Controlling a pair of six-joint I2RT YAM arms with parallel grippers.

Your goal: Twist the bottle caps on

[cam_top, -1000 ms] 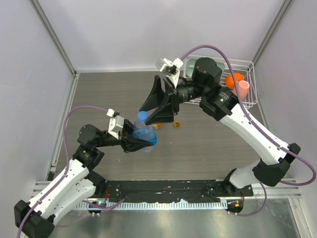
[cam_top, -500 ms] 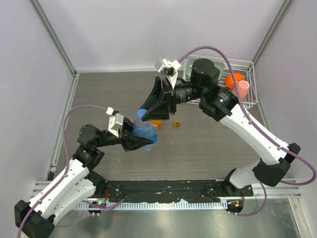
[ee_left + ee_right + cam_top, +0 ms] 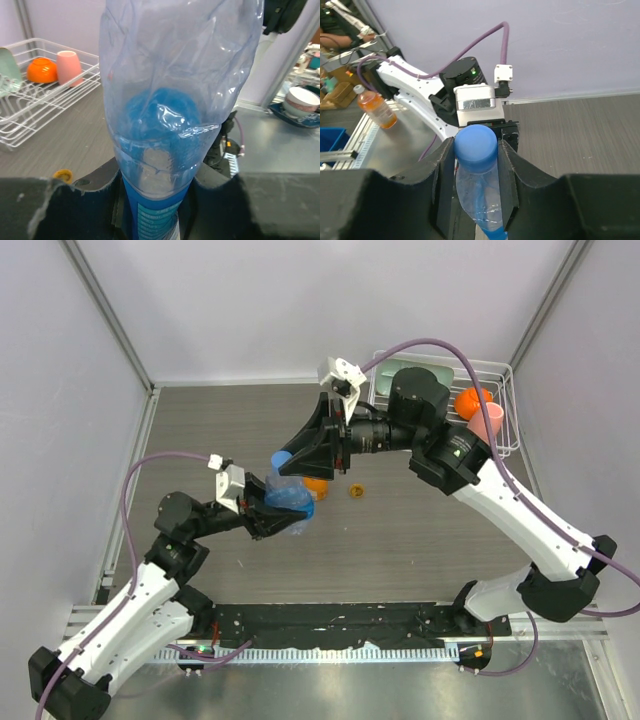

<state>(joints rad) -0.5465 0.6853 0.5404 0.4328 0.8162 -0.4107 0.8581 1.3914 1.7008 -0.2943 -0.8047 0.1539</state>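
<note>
**A:** Closing in over the last second, the right gripper [image 3: 290,456] is now straddling the blue cap [image 3: 476,146]. A moment ago it was hanging just beyond it with its jaws wider.

**B:** What is happening at the near end?

**A:** The left gripper [image 3: 272,524] is clamping the clear bottle [image 3: 175,75] low on its body, around the blue label. The bottle is standing mostly upright, and its long axis is running up, straight toward the right gripper.

**B:** So the cap is sitting at the far end of that axis?

**A:** Yes, on the neck, between the right fingers [image 3: 445,180]. They are pressing on both sides of it, so I am reading that as a grip on the cap.

**B:** Which arm is doing the turning, then?

**A:** The right one, I judge. Its wrist is coming in from the side, across the bottle's axis, so a sideways swing should be threading the cap on while the left arm is holding the bottle steady.

**B:** Anything beyond them?

**A:** Just past the right gripper, something orange is peeking out, likely the orange bottle [image 3: 316,483]. The orange cap [image 3: 355,490] is lying beside it on the table, apart from both tools.
</note>
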